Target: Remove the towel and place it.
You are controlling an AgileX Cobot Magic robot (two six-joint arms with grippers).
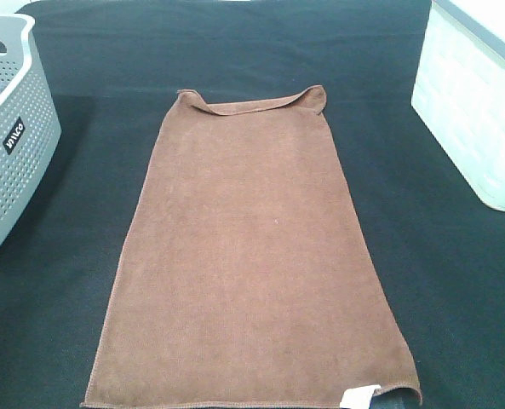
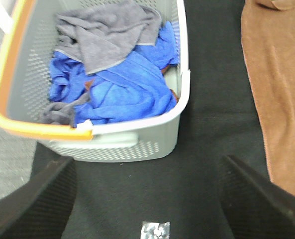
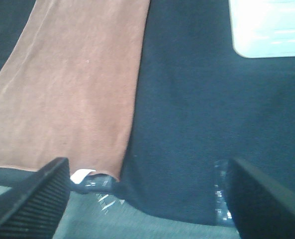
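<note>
The brown towel (image 1: pixel 248 256) lies spread flat on the black table covering (image 1: pixel 107 68), long side running away from me, far edge folded over and a small white tag (image 1: pixel 360 396) at its near right corner. Neither gripper shows in the high view. In the left wrist view my left gripper (image 2: pixel 149 199) stands open over black cloth, with the towel (image 2: pixel 279 89) off to one side. In the right wrist view my right gripper (image 3: pixel 147 199) stands open above the table's near edge, beside the towel (image 3: pixel 72 84) and its tag (image 3: pixel 80 175). Nothing is between either pair of fingers.
A grey perforated basket (image 1: pixel 9 128) stands at the left edge; the left wrist view shows the basket (image 2: pixel 127 144) holding blue and grey cloths (image 2: pixel 117 84). A white bin (image 1: pixel 473 102) stands at the right, also seen as the white bin (image 3: pixel 269 27).
</note>
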